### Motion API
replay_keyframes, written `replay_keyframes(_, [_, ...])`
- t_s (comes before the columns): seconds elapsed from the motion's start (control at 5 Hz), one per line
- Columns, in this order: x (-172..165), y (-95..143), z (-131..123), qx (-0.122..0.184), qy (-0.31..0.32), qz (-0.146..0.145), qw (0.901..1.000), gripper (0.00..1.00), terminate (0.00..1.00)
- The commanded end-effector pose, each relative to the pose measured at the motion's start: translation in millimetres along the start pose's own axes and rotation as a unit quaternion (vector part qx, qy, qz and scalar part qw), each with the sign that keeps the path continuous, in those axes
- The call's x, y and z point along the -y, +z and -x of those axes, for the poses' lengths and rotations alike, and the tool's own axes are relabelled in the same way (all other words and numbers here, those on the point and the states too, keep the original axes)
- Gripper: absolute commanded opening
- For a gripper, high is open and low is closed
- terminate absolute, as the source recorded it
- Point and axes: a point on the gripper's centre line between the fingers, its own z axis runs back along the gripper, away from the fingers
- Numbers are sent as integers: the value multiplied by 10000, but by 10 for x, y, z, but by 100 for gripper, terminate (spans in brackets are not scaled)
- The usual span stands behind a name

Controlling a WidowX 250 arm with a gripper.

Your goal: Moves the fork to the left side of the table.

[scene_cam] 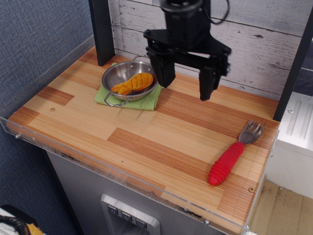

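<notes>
Fork [233,155] lies untouched near table [146,129] right edge; gripper [185,86] above, jaws wide apart, empty; ribbed red handle looks light, stiff, grippy — best hold mid-handle.

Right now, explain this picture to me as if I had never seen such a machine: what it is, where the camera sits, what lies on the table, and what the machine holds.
There is one view, from a camera above the front of the table, looking down at an angle. The black thing hanging from the top is the end of a robot arm; its two-fingered claw is open and holds nothing. It hovers over the back middle of the wooden tabletop. At the back left, a steel pan with an orange ridged piece of food in it sits on a green cloth. At the front right lies the fork, red-handled, tines pointing toward the back, untouched.
</notes>
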Motion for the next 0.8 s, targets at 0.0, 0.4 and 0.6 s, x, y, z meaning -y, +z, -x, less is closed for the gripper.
replay_keyframes(0.0, [345, -341, -6, 130, -413, -332, 9985, 100, 0])
replay_keyframes(0.4, [351, -712, 32, 9, -726, -197, 9972, 100, 0])
replay_keyframes(0.6, [383, -826, 57, -133, -825, -212, 9963, 100, 0])
